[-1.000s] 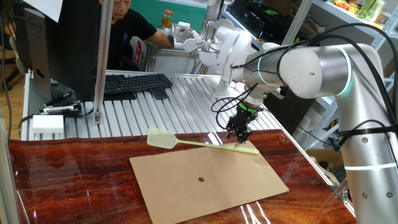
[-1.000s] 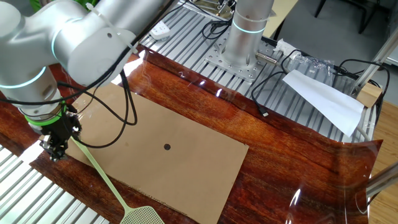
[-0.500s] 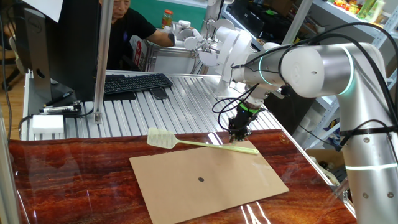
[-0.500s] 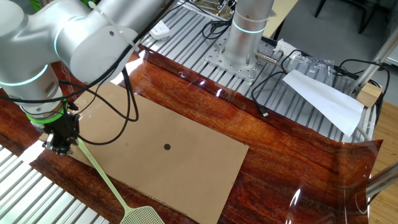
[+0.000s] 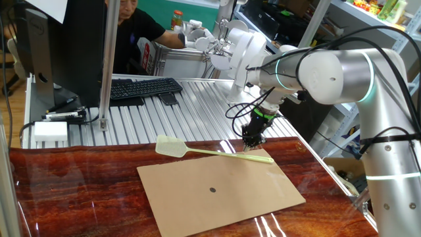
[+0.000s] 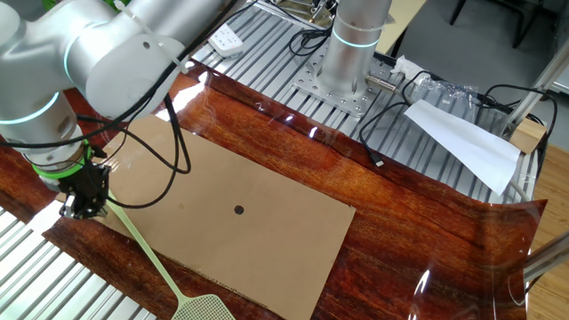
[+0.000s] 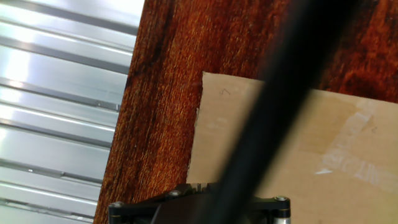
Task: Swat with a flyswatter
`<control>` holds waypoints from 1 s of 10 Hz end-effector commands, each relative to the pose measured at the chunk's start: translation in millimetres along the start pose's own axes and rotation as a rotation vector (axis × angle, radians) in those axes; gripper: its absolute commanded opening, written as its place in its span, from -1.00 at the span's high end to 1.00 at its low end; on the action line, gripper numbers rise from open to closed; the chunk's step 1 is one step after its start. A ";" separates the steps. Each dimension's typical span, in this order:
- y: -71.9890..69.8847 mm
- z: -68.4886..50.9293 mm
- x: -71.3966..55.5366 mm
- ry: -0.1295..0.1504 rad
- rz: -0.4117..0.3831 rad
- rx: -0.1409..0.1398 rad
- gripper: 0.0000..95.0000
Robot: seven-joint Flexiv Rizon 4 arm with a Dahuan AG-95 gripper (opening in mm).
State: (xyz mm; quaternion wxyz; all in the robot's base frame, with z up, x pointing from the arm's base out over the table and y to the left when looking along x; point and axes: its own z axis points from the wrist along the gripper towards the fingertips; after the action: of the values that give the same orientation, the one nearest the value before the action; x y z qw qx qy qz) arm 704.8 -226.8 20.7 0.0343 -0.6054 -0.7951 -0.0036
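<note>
One fixed view shows the red-brown wooden bench with a ribbed metal surface behind it, and the white arm reaching in from the right and bending down toward the bench's far edge. A brown cardboard sheet lies flat on the bench, with a small dark dot near its middle. The flyswatter lies flat along the sheet's far edge, its mesh head to the left on the bare wood and its thin handle running right. The claw is down at the handle near its free end; whether its fingers are closed on the handle cannot be told. From the other fixed view the claw sits at the sheet's corner, on the handle's end. A keyboard rests on the metal surface.
</note>
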 end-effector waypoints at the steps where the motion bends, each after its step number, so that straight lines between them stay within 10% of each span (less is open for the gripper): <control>1: -2.2 -4.1 1.3 0.000 0.003 0.003 1.00; 4: -6.5 -20.5 7.1 0.026 -0.029 0.012 1.00; 10: -17.4 -10.6 34.9 -0.011 -0.010 0.013 1.00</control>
State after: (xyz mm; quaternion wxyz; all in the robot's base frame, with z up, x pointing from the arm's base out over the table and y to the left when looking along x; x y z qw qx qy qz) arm 671.4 -197.5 36.4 0.0207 -0.6045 -0.7963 0.0071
